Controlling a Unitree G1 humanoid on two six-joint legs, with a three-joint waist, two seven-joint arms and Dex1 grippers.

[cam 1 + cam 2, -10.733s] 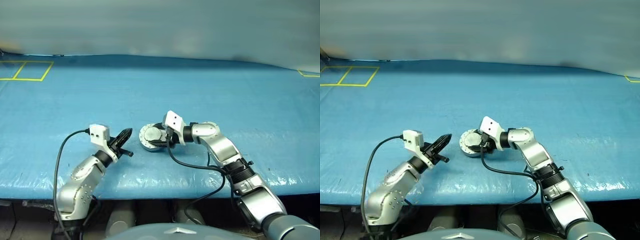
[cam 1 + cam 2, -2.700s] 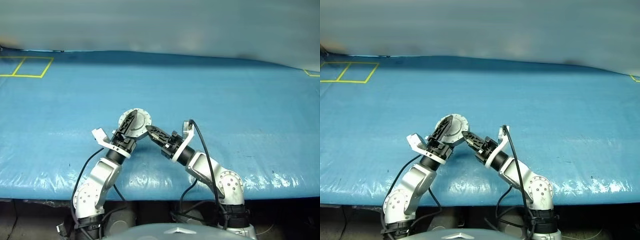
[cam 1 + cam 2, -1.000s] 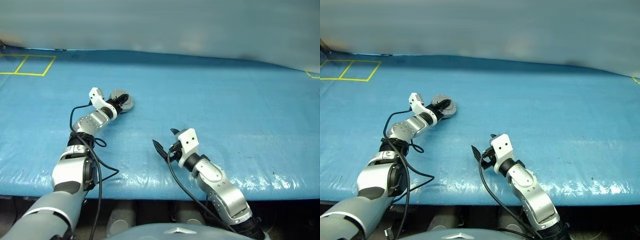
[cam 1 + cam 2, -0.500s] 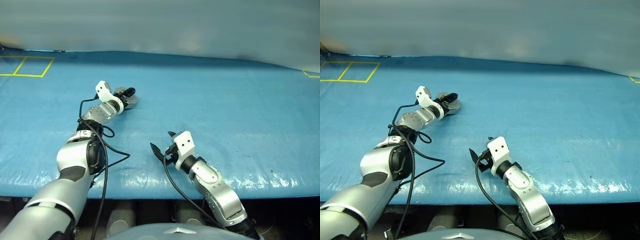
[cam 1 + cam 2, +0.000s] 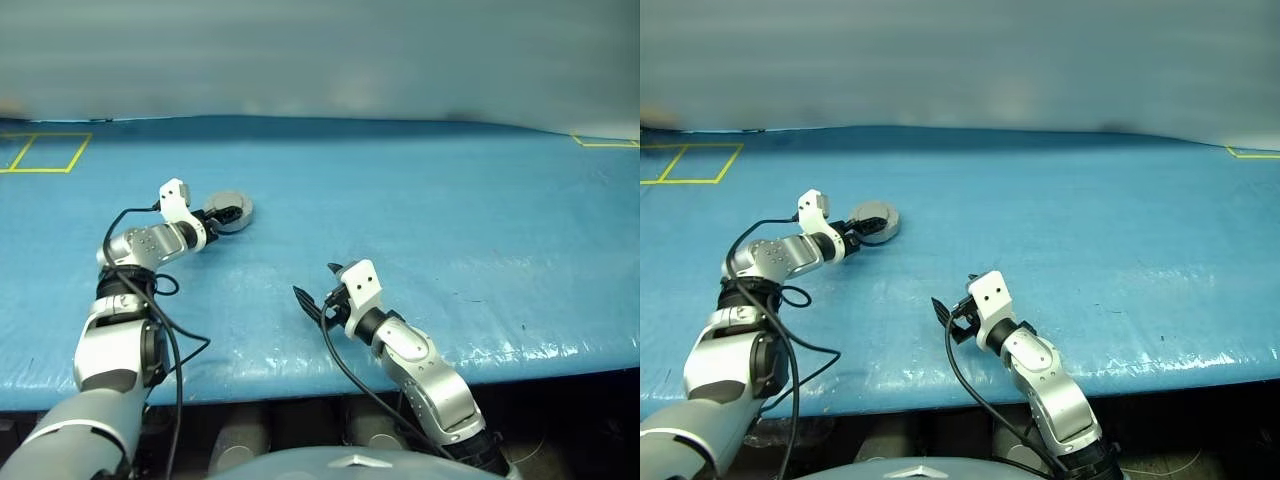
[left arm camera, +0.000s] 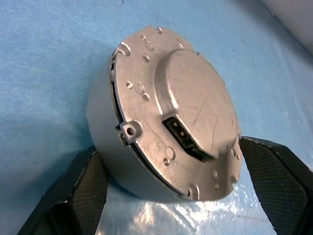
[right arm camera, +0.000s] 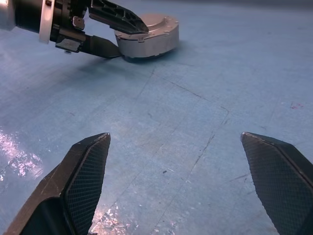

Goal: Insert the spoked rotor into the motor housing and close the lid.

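Evidently close to finished. Motor housing [image 5: 229, 212] sits on the blue-covered desk [image 5: 450, 220], over toward the robot's left and well back from the near edge. Lid [image 6: 178, 115] is down on top of it, plain grey outer face with the raised centre showing; a thin seam shows around the edge in the left wrist view, but I cannot tell whether it is fully seated. No spoked rotor lying loose anywhere on the cover, so my reading is that it is already inside under the lid. Left pincer [image 5: 862, 232] is spread wide, one finger on either side of the housing, with a gap between the pads and the metal, so nothing is gripped. Right pincer [image 5: 318, 291] hovers low near the front edge, well apart from the housing, fingers wide, empty. What seems left: confirm the lid is properly shut, then pull the left arm clear.
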